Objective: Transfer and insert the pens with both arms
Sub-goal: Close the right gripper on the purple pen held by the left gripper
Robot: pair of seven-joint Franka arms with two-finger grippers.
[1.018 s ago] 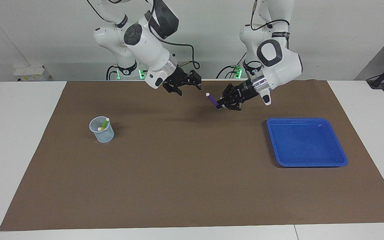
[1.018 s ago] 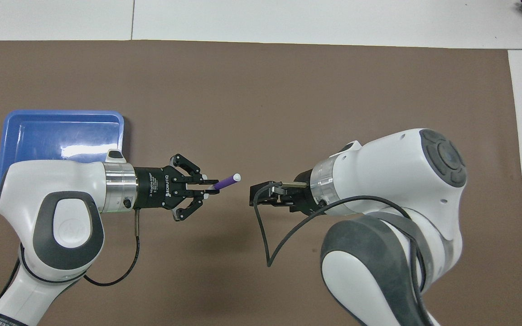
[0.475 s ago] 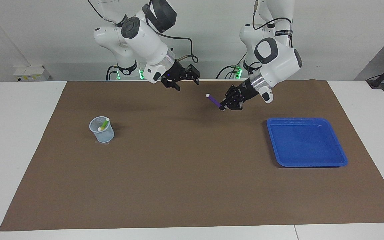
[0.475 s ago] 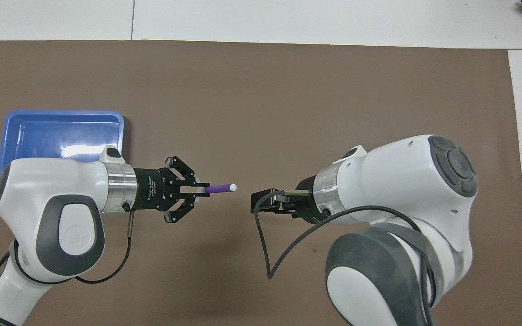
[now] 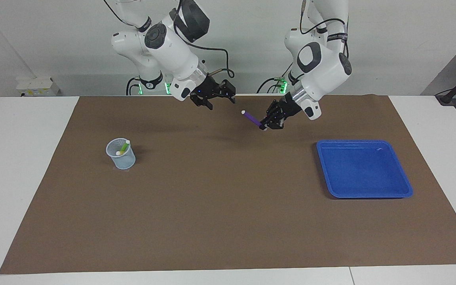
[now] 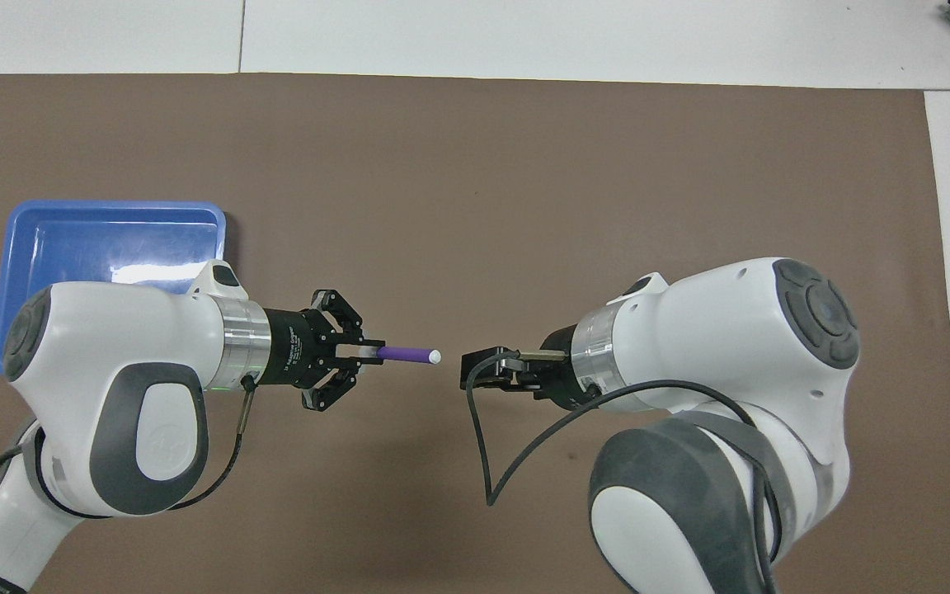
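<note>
Two grippers face each other at frame centre: left gripper clamps the purple pen by its lower end, raised over the mat; right gripper gapes empty. Align open fingers around the pale tip before closing.

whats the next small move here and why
Probably ease the right pincer toward the purple pen's white tip. The left pincer holds that pen by its other end over the mat, pointing at the open right pincer, and a gap remains between them.
</note>
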